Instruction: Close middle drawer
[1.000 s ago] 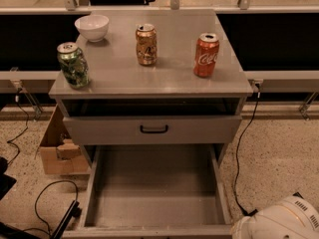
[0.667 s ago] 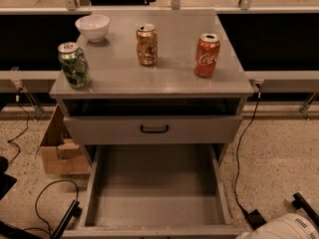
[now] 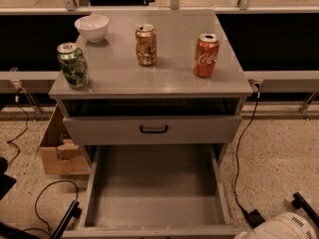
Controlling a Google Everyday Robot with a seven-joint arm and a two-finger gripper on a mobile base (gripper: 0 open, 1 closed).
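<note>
Down past the front right corner of the worktop [image 3: 172,76], the robot's arm [image 3: 281,229] shows as a smooth, rounded white shell, plain and slightly glossy. Just above it, further out from that corner, a thin matte black bar with a blocky end seems to belong to something standing on the floor [image 3: 304,206].

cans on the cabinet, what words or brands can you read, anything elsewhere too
"Coca-Cola", white script on the red can.
Gold can: mark too blurred to read.
Green can: nothing readable.
Gripper, bottom right corner near the floor: no text seen.
</note>
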